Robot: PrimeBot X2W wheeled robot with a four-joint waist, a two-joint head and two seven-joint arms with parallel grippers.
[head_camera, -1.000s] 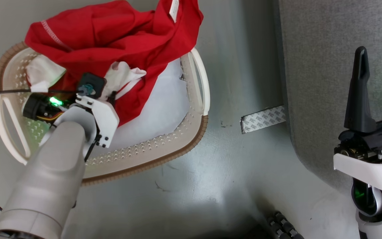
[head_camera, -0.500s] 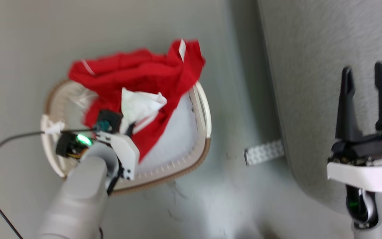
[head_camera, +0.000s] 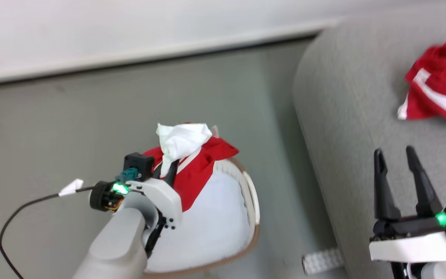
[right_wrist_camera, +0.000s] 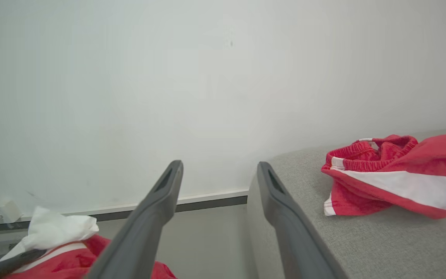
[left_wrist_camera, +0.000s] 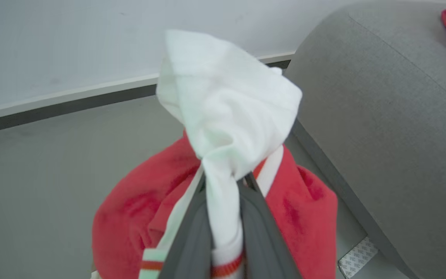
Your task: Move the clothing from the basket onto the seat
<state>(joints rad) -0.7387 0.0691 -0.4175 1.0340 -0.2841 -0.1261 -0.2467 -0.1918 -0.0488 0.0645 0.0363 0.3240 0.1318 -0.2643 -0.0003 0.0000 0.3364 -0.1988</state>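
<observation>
I am holding the red-and-white fabric garment point(left_wrist_camera: 130, 217) in my closed left gripper point(left_wrist_camera: 225, 182), aiming to clear the oval cream perforated basket point(head_camera: 252, 201) before crossing to the grey upholstered sofa point(head_camera: 347, 116).

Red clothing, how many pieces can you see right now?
2. One garment hangs from the left gripper over the basket; the other garment lies on the seat. The basket may hide more.

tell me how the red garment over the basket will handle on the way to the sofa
Probably floppy: the garment hangs in folds under a bunched white sleeve. Likely light, since a narrow pinch holds it. Its tail may snag the basket rim below.
</observation>
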